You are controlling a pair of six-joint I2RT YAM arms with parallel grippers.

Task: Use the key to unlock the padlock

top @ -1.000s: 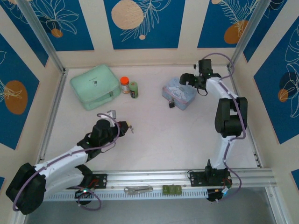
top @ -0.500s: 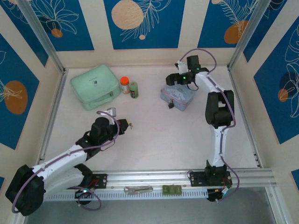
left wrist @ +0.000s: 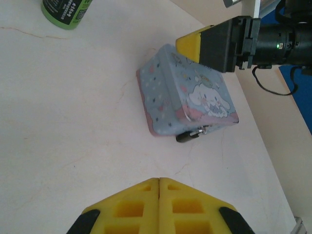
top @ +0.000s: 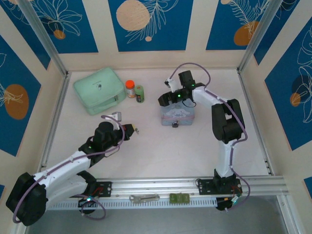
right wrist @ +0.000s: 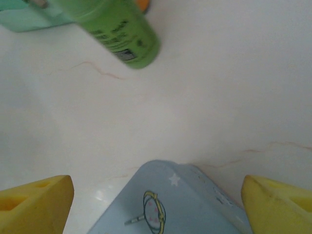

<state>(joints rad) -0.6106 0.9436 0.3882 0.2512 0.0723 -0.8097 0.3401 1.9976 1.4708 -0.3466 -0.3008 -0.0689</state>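
1. The padlock [top: 174, 124] sits at the near edge of the light-blue tin [top: 179, 113], just right of centre in the overhead view. From the left wrist it is the small dark body [left wrist: 189, 136] touching the tin's [left wrist: 185, 92] lower rim and lying on the pale surface [top: 161, 151].
2. The right claw [top: 165, 101] hangs over the tin's far end, spread wide and grasping nothing. In its own wrist view [right wrist: 156, 185] the yellow pads [right wrist: 34, 202] stand in the lower corners of the frame. The tin's lid [right wrist: 170, 204] lies between them with a gap on each side.
3. The left claw [top: 130, 131] is left of centre in the overhead view and clenched. At the bottom of its wrist view [left wrist: 159, 195] the two pads [left wrist: 131, 209] press flat together.
4. A tiny pale sliver at the left claw's tip looks like the key [top: 137, 130], pinched there. It is too small to tell how it is seated.
5. The key and the padlock are well apart, with bare surface between them.
6. The step in hand seems to be steadying the tin so the padlock cannot slide. The key has not yet been brought to it.
7. The next move likely calls for the right claw to close squarely on the tin's sides without shoving it. The left claw would then carry the key across and line its blade up with the keyhole.
8. Which way the keyhole faces cannot be told, so the approach angle is uncertain. A slight misalignment could push the small padlock away.
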